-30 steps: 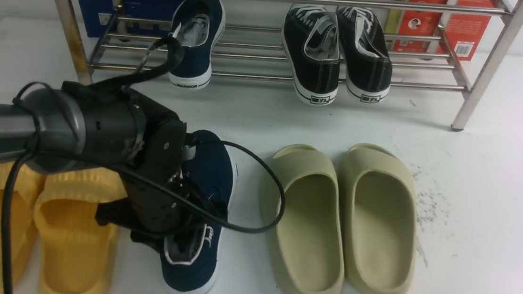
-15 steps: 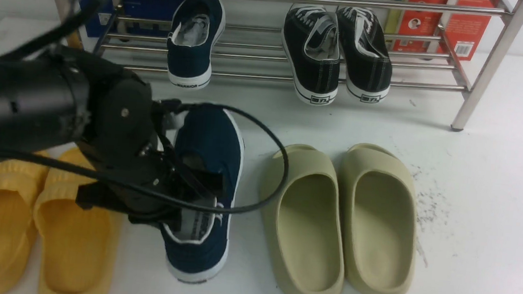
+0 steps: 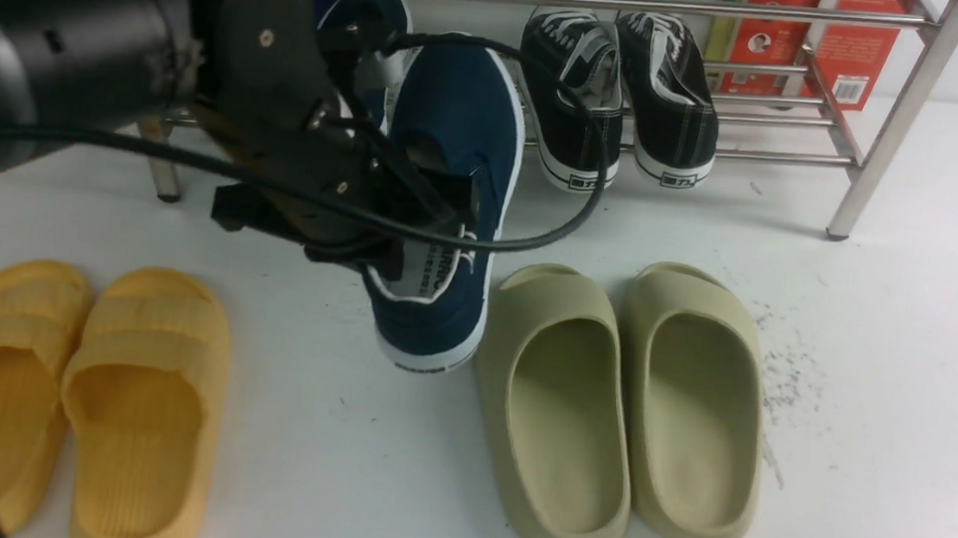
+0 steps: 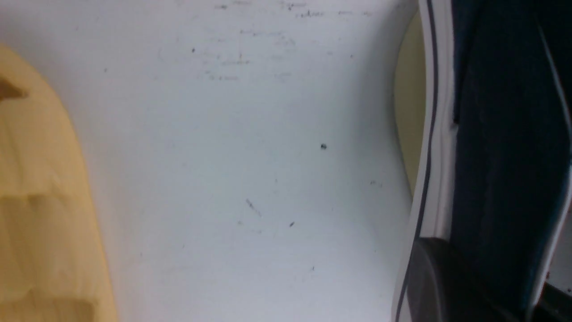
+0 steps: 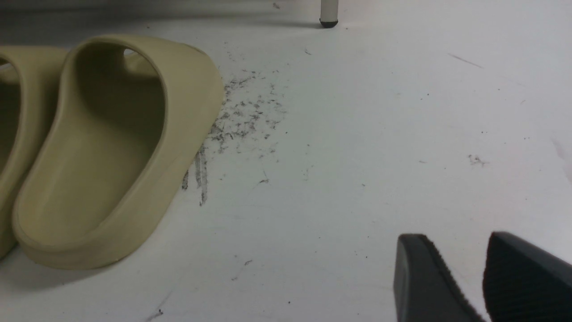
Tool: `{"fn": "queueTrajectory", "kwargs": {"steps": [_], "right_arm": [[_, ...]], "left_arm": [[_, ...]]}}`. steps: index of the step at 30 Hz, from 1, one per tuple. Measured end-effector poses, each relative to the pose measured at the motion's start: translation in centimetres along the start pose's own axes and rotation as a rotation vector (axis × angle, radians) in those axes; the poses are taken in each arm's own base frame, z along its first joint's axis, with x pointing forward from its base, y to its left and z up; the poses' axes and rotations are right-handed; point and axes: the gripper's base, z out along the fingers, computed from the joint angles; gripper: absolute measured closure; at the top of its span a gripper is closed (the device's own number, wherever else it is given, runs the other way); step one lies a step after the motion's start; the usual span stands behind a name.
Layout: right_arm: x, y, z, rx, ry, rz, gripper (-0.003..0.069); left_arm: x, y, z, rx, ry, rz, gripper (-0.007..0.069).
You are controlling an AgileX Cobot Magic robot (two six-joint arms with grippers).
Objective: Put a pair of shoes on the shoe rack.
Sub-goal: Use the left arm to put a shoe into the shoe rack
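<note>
One blue shoe (image 3: 456, 120) hangs by its rim from our left gripper (image 3: 427, 212), whose jaws pinch it tight, while our right gripper (image 5: 464, 250) waits with jaws apart, and the shoe could slip out or bump the rack (image 3: 641, 6).

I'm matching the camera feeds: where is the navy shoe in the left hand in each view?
Front: navy shoe left of centre, lifted, heel near the olive slides.
Left wrist: close up at the frame's edge, white sole showing.
Right wrist: not in it.
Shared landmark: the olive slides, a sliver in left wrist, large in right wrist.
</note>
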Motion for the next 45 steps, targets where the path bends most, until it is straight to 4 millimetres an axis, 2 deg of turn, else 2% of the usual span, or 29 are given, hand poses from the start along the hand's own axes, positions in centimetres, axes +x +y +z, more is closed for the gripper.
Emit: {"fn": "queueTrajectory", "kwargs": {"steps": [3, 6, 13, 20, 29, 36, 45], "right_arm": [[0.0, 0.0, 0.0, 0.000, 0.000, 0.000, 0.0412], [0.0, 0.0, 0.0, 0.000, 0.000, 0.000, 0.0412], [0.0, 0.0, 0.0, 0.000, 0.000, 0.000, 0.0412], [0.0, 0.0, 0.0, 0.000, 0.000, 0.000, 0.0412], [0.0, 0.0, 0.0, 0.000, 0.000, 0.000, 0.0412], [0.0, 0.0, 0.0, 0.000, 0.000, 0.000, 0.0412], [0.0, 0.0, 0.0, 0.000, 0.000, 0.000, 0.0412]], "left_arm": [[-2.2, -0.8, 2.2, -0.006, 0.002, -0.006, 0.0627], [-3.5, -1.2, 3.6, -0.018, -0.004, -0.003, 0.0627], [-5.4, -1.6, 5.8, -0.073, -0.009, -0.011, 0.0627], [-6.2, -1.2, 6.0, -0.088, -0.041, -0.023, 0.0627], [-8.0, 0.8, 7.3, -0.082, -0.124, -0.061, 0.0627], [-9.1, 1.7, 7.4, -0.053, -0.191, -0.091, 0.0627], [-9.7, 1.7, 9.4, -0.024, -0.252, -0.079, 0.0627]]}}
